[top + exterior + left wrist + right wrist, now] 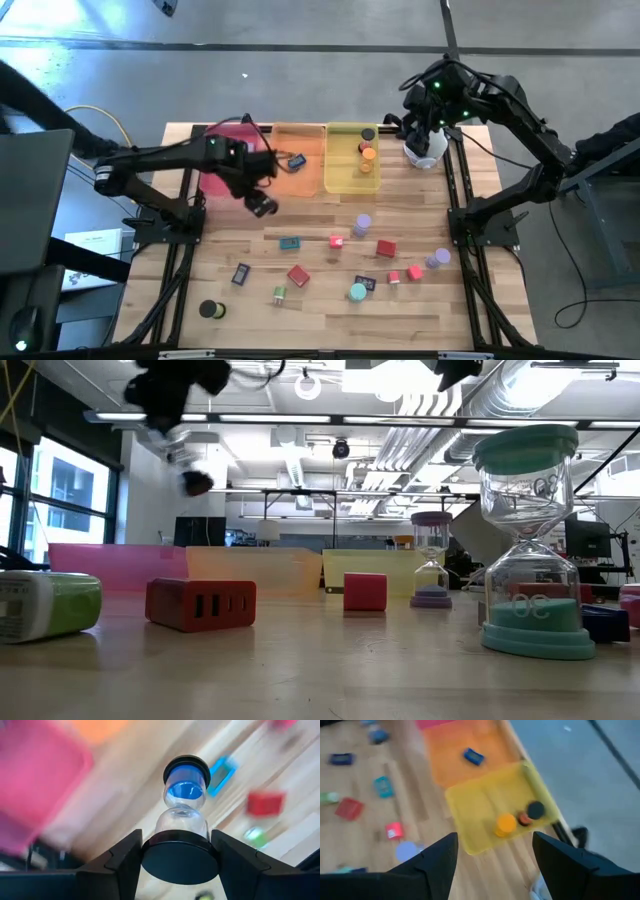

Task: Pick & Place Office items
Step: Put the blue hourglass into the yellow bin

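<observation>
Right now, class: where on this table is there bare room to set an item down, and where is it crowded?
Bare wood: the strip between the pink tray and the teal rectangle, and the front edge right of the black cylinder. Crowded: the right half around the red cube and purple cylinder.

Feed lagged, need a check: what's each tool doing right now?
Left tool: closed on a black-capped hourglass, held above the table near the pink tray.
Right tool: open, empty, above the yellow tray.

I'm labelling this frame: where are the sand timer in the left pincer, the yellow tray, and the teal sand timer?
black-capped sand timer [184,815], left wrist view, glass waist
yellow tray [485,802], right wrist view, bare floor
teal sand timer [531,540], low view, glass body
</observation>
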You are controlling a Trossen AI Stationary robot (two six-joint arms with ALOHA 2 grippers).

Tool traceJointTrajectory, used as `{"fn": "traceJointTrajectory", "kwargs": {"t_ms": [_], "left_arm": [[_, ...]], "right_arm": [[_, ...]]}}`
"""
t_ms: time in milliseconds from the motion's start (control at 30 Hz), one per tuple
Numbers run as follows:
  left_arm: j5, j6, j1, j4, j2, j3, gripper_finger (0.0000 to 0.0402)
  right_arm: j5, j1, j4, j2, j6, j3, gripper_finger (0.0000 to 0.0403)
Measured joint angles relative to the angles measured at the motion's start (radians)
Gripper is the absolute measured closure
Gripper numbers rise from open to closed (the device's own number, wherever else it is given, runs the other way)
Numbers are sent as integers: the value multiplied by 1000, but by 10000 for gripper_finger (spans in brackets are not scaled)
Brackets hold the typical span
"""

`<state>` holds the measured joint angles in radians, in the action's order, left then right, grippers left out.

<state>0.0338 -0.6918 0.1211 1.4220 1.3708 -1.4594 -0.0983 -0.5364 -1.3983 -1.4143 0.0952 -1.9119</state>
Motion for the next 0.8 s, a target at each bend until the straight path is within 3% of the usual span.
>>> {"fn": "traceJointTrajectory", "kwargs": {"t_ms": [167,333,567,800], "left_arm": [[-92,68,28,-174,0,-119,201],[-198,215,40,-470,0,-190,201],[-298,521,33,-894,0,-197,201],[-386,776,11,-1063,0,-197,201]], "right_arm": [[-240,0,93,0,38,0,156],[-435,0,206,0,-4,0,156],[-454,0,371,0,-191,0,156],[-472,0,567,0,-331,0,156]]}}
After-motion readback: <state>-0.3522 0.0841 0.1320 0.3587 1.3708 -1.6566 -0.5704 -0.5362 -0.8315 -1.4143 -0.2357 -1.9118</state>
